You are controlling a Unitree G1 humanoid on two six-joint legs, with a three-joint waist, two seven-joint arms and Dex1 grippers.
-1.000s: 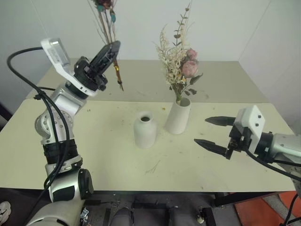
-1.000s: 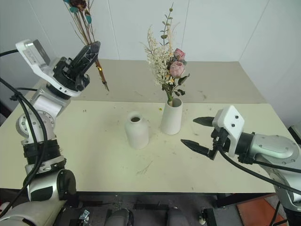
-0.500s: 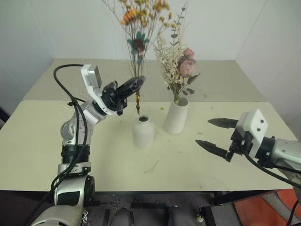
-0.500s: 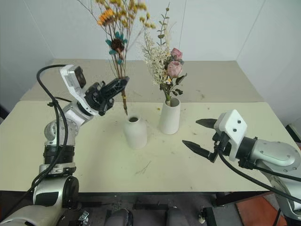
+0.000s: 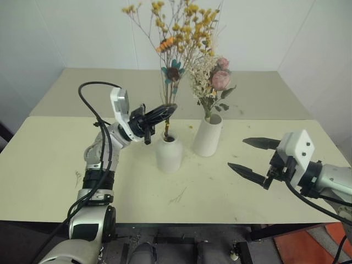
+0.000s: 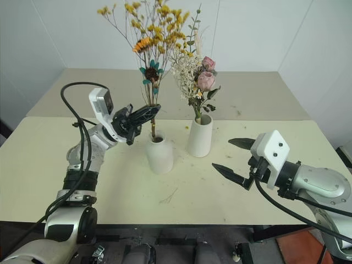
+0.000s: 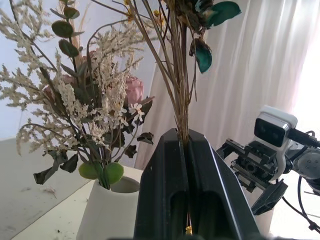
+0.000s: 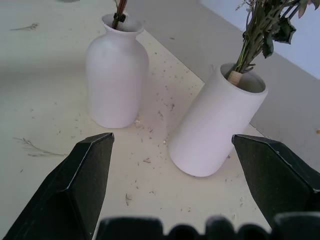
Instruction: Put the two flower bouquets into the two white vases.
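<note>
The left end effector pinches the light, brittle yellow bouquet low on its thin stems, tips inside the short vase; the right end effector gapes wide, empty

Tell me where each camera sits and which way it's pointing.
Head cameras: look forward and down over the table; both arms show.
Left wrist camera: looks along the left gripper, shut on the yellow bouquet.
Right wrist camera: looks past the open right gripper at the short vase and tall vase.
Shared: all views catch the tall vase with its pink bouquet.
</note>
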